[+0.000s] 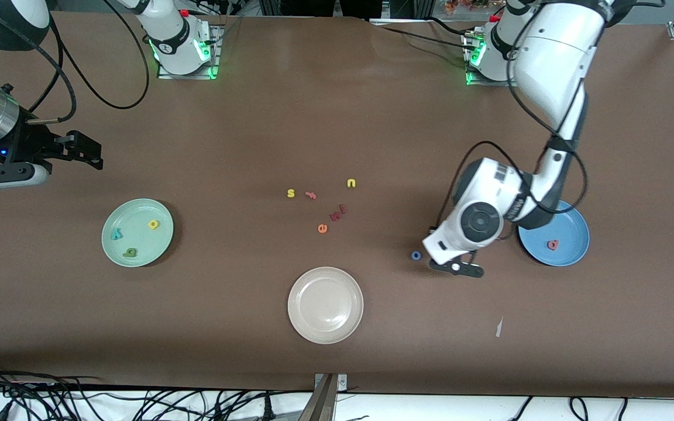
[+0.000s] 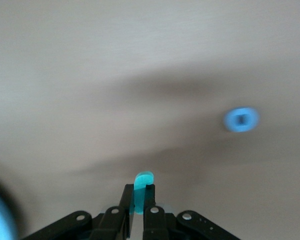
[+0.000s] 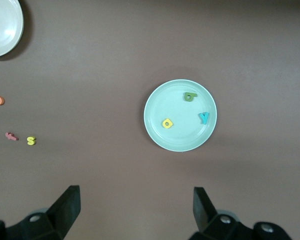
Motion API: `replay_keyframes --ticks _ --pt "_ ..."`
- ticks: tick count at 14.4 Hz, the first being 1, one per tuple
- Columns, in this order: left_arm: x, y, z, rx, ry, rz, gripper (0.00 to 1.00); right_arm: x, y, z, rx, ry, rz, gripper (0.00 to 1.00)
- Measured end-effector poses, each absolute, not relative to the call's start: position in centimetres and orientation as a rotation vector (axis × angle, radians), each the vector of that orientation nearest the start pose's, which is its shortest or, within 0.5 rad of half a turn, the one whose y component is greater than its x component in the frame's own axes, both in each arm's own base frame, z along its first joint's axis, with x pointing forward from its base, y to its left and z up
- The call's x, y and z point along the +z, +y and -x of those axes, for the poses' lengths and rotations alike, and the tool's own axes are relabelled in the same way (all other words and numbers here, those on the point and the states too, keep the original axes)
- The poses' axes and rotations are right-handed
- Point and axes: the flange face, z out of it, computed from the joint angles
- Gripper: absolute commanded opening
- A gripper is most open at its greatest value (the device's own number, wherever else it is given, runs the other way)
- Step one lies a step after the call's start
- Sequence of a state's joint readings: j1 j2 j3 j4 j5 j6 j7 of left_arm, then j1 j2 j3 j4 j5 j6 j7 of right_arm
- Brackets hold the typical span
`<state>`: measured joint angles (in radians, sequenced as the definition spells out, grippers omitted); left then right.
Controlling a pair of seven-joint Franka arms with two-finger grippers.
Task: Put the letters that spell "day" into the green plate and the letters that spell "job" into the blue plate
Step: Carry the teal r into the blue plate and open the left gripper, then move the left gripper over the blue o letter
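The left hand [image 2: 138, 200] pinches a teal letter [image 2: 142, 186] just above the tabletop [image 1: 372, 117], beside a blue ring [image 1: 416, 255] near the blue plate [image 1: 571, 248]. The right hand [image 3: 135, 207] waits spread above the green plate [image 3: 157, 127], which holds three letters.

Big brown table [image 1: 337, 117] fills nearly everything; matte top, soft even light w/ faint glare near middle; black cables [image 1: 109, 400] tangled along white strip at near edge; metal bracket [image 1: 328, 389] at edge centre; small white scrap [image 1: 498, 327] on top.
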<state>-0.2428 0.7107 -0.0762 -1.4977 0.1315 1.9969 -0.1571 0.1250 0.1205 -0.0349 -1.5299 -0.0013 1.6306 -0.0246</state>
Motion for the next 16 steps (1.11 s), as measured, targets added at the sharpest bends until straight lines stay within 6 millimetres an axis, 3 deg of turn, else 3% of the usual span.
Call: replay_keyframes --ticks 4,7,11,12,13,16 --pt "24.7 -10.9 -66.6 0.321 0.421 2.981 0.0 58.0 5.7 -59.2 0.031 -0.189 3.142 1.0" --pt "25.0 -4.2 -65.6 0.292 0.422 2.967 0.0 58.0 5.8 -59.2 0.031 -0.19 3.142 1.0" --pt "22.2 3.6 -62.0 0.089 0.365 3.014 0.03 58.0 5.8 -59.2 0.032 -0.19 3.142 1.0" --pt "21.7 5.1 -61.2 0.082 0.347 3.021 0.59 58.0 5.8 -59.2 0.032 -0.19 3.142 1.0" --pt "21.4 6.3 -60.6 0.089 0.331 3.026 1.0 58.0 5.8 -59.2 0.032 -0.19 3.142 1.0" --pt "21.3 7.1 -60.3 0.093 0.302 3.031 1.0 58.0 5.8 -59.2 0.032 -0.19 3.142 1.0"
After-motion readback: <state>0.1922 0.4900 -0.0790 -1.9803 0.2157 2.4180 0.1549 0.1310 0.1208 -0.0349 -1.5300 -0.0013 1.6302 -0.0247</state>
